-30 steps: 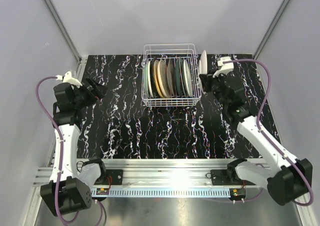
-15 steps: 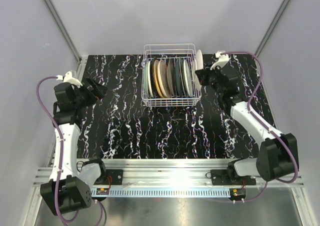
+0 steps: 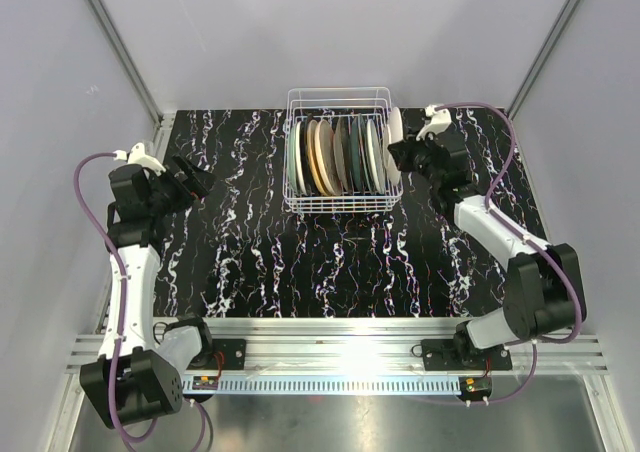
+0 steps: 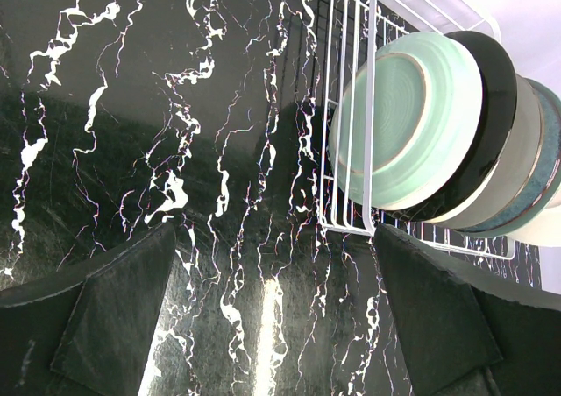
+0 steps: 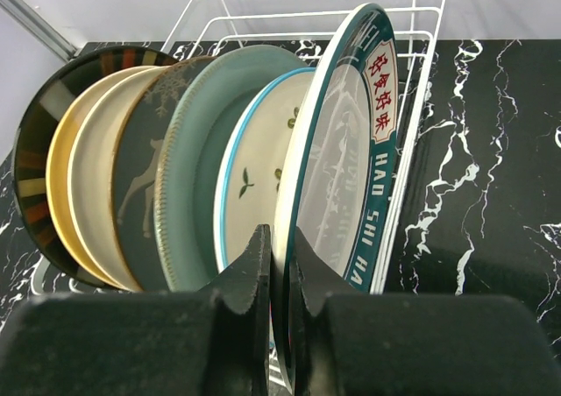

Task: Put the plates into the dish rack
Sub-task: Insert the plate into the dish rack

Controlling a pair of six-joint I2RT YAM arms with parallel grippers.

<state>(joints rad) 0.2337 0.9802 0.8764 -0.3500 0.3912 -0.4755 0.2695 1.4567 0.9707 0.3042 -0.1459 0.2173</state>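
The white wire dish rack (image 3: pixel 338 200) stands at the back middle of the table with several plates (image 3: pixel 335 155) upright in it. My right gripper (image 3: pixel 398 153) is shut on the rim of a white plate with a teal rim and lettering (image 5: pixel 351 151). It holds the plate upright at the rack's right end, beside a white plate with a blue rim (image 5: pixel 259 151). The rack's right wall (image 5: pixel 412 107) shows just past it. Whether the plate rests in the rack I cannot tell. My left gripper (image 3: pixel 196 178) is open and empty, left of the rack. A pale green plate (image 4: pixel 408 116) faces it.
The black marbled table (image 3: pixel 250 252) lies between the arms and the rack. Grey enclosure walls (image 3: pixel 60 92) stand close on the left, right and back. In the left wrist view the rack's left wall (image 4: pixel 351 107) is ahead of my open fingers (image 4: pixel 114 317).
My right gripper has lowered the white plate at the rack's right end. The left arm has not moved.
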